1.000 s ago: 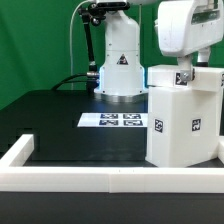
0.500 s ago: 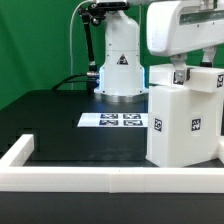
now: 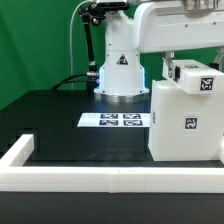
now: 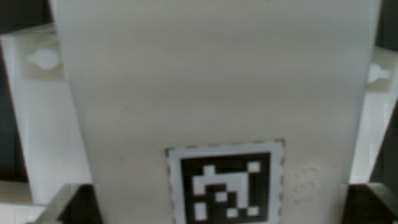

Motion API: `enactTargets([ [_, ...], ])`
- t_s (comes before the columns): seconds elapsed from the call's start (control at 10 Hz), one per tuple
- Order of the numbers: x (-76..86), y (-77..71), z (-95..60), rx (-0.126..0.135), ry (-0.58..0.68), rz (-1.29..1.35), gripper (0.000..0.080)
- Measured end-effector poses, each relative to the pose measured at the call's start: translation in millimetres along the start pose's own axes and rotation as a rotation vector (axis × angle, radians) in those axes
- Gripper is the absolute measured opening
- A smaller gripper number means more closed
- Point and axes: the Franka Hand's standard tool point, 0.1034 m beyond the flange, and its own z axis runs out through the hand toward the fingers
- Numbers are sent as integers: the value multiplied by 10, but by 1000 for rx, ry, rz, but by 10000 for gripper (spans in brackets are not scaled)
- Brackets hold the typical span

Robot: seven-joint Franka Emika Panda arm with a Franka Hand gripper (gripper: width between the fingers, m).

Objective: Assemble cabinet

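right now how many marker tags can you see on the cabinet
At least 3 in the exterior view: one on the cabinet front face, one edge-on on its left side, one on its top piece. Others may be hidden.

The arm's base is seen upright at the back of the exterior view, a white tapered column. From it a white upper link is carried across the top of the picture. The forearm and wrist housing, a broad white block, is held level toward the exterior view's right and is cut off by the upper edge. The claw itself is hidden below the wrist there. In the wrist view only two blurred dark shapes at the lower corners, probably the claw fingers, are shown; they are parted.
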Motion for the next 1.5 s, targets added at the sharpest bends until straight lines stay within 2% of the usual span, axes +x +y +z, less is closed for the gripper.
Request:
enactTargets([
  [0.2, 8, 1, -28, -2, 6, 239, 564],
  [0.6, 3, 68, -21, -4, 5, 525, 564],
  [1.1, 10, 129, -19, 0, 4, 1021, 564],
  [1.3, -1, 126, -32, 1, 5, 1355, 564],
  [1.5, 1, 130, -37, 1, 8, 1580, 564],
])
